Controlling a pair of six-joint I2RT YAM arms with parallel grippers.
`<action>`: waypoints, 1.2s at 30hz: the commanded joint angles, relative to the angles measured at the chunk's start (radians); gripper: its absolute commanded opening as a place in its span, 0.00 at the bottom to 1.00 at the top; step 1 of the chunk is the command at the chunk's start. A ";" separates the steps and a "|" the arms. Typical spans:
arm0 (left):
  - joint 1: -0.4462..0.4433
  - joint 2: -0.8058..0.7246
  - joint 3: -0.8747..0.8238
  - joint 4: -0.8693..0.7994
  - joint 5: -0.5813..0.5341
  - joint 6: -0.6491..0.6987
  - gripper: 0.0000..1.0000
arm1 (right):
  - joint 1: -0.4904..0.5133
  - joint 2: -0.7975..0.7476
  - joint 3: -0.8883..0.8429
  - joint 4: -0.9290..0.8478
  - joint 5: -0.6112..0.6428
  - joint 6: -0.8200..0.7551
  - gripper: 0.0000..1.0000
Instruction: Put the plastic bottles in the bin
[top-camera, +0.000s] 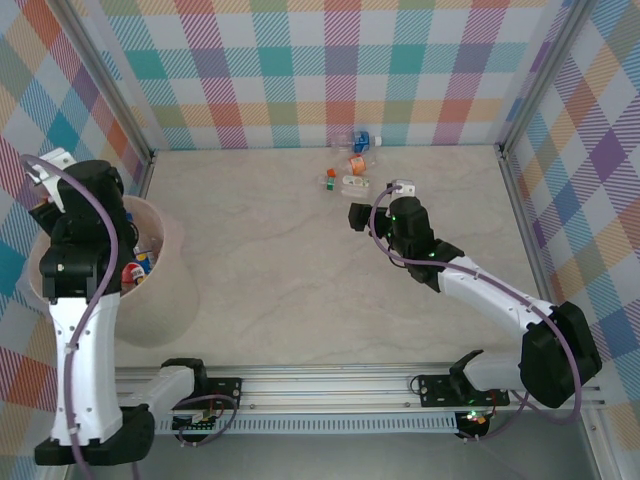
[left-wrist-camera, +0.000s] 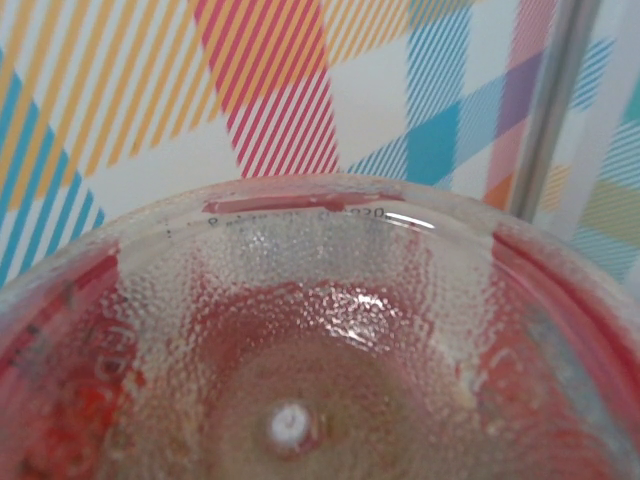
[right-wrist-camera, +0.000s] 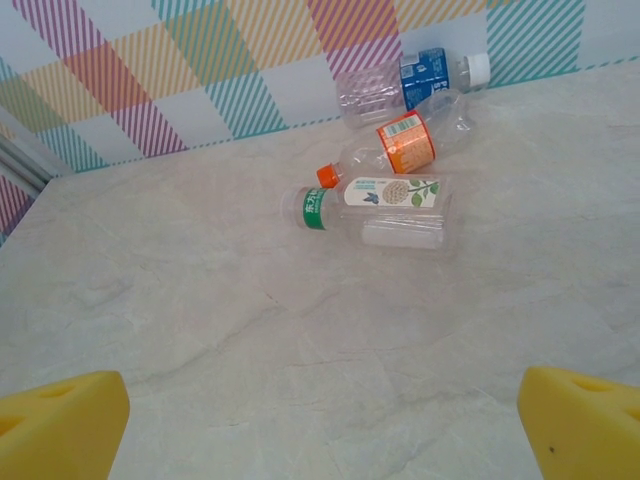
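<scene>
Shows the left arm reared upright at the near left corner of the tabletop, wrist bent over the bin, and the right arm stretched low from the near right corner toward the middle. Places the bin, round and pale pink, against the left edge, with several plastic bottles inside. Places three more near the far edge, lying on their sides close together: a blue-labelled bottle with a white cap, an orange-labelled bottle and a green-banded bottle. Catches the left pincer part closed on a red-labelled bottle, seen base-on against the checked wall, fingers hidden. Presents the right pincer spread wide and empty, yellow pads above bare tabletop, well short of those three.
</scene>
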 joint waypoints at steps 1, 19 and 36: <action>0.116 -0.009 -0.071 0.112 0.176 0.068 0.59 | -0.005 -0.002 0.010 0.019 0.048 0.018 1.00; 0.346 0.042 -0.164 0.212 0.496 -0.017 1.00 | -0.004 -0.029 -0.024 0.025 0.060 0.015 1.00; 0.347 0.207 -0.188 0.076 0.719 -0.296 1.00 | -0.004 -0.036 -0.021 -0.012 0.066 0.034 1.00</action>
